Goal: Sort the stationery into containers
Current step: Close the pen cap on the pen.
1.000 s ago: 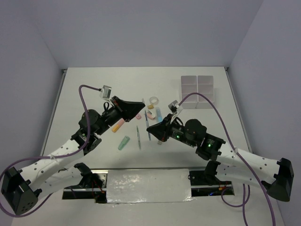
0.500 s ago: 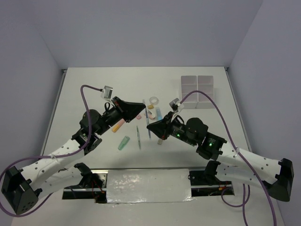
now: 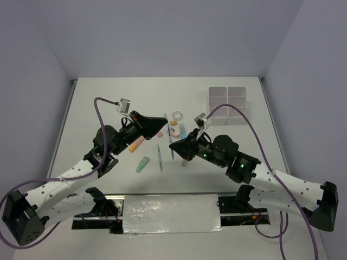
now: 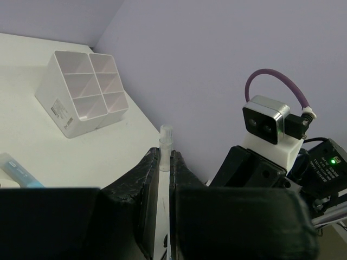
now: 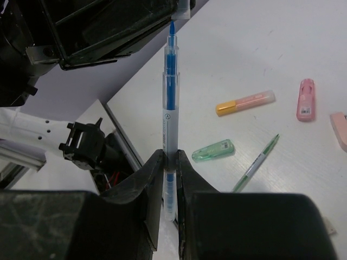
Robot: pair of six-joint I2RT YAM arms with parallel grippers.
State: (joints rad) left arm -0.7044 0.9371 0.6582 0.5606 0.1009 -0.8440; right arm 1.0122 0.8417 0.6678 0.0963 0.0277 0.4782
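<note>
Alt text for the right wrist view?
The right gripper clamps a blue pen, tip close to a clear cap in the left gripper. An orange marker, green pen and pink dispenser lie on the white table.

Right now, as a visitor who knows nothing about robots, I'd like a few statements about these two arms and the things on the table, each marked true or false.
1. The right fingers are shut on a blue pen. True.
2. The left fingers are open and hold nothing. False: they are shut on a small clear cap.
3. The orange stick already lies inside the divided box. False: it lies on the table, outside the box.
4. The green stick lies on the table. True.
</note>
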